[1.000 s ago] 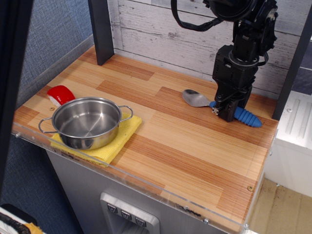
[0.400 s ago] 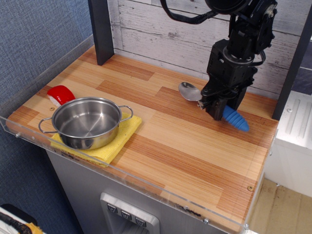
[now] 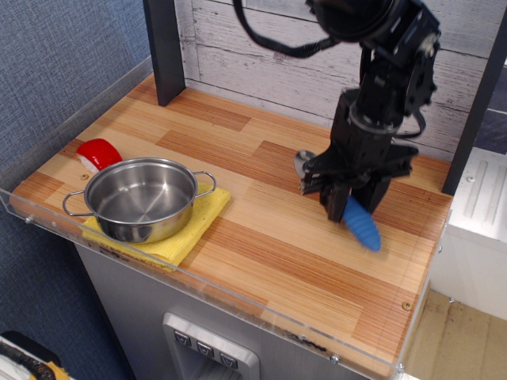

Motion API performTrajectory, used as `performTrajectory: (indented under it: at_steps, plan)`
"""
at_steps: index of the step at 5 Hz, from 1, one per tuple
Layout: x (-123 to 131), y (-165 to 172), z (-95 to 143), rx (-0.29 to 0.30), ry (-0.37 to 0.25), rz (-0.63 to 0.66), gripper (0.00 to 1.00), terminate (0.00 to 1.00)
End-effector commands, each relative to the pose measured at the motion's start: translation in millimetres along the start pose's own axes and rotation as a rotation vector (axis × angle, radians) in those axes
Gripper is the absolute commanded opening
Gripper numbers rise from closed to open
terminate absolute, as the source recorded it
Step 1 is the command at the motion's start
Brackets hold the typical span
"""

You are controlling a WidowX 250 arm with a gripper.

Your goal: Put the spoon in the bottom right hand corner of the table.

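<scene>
While the black gripper [image 3: 342,207] hangs over the right half of the table [image 3: 261,261], its fingers are pinched on the spoon [image 3: 360,225], gripping it where the blue ribbed handle meets the metal part. That handle juts out below the fingers, slanting down toward the right front, and it looks raised off the wood rather than lying flat, though the motion blur makes that hard to call. A sliver of the silver bowl peeks out behind the gripper on the far side. Over on the left, a steel pot [image 3: 141,198] with two loop handles sits on a yellow cloth [image 3: 182,233] near the front edge, well apart from the spoon. Just behind the pot, a red object [image 3: 98,151] rests on the planks
</scene>
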State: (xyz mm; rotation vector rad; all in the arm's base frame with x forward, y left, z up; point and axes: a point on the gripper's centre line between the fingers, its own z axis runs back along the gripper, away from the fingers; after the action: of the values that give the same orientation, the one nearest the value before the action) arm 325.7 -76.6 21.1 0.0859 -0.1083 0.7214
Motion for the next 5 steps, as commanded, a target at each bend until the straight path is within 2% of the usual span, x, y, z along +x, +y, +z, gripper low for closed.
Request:
performTrajectory:
  at_steps: [1,3,5]
  plan:
    - [-21.7,5.4,16.0,-0.050,-0.024,-0.051,0.00,0.00]
    - [-58.4,6.2,11.5,-0.021,-0.027,-0.063,0.00,0.00]
    - [-64.6,17.0,11.9,-0.005,-0.040,-0.027,0.00,0.00]
